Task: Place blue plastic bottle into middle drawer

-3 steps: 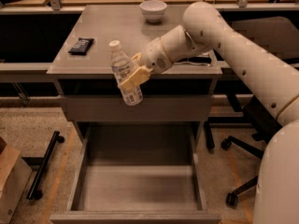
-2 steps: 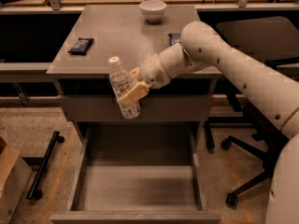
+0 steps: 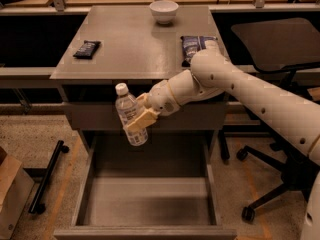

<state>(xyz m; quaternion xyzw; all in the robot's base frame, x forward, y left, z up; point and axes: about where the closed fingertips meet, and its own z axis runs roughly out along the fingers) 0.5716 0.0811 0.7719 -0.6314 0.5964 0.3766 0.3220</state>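
Note:
The blue plastic bottle (image 3: 130,115) is a small clear bottle with a white cap and a pale label. My gripper (image 3: 138,116) is shut on its middle and holds it nearly upright, cap tilted a little to the left, in front of the cabinet's shut top drawer. The bottle hangs above the back left part of the middle drawer (image 3: 148,200), which is pulled wide open below, with a bare grey floor and tall side walls. My white arm reaches in from the right.
On the cabinet top (image 3: 135,49) are a white bowl (image 3: 164,11) at the back, a dark snack bar (image 3: 87,49) at the left and a blue snack bag (image 3: 194,45) at the right. An office chair (image 3: 280,49) stands at the right, a black stand (image 3: 46,179) on the floor at the left.
My gripper has carried the bottle down and forward, from the cabinet top's front edge to in front of the top drawer, above the open drawer.

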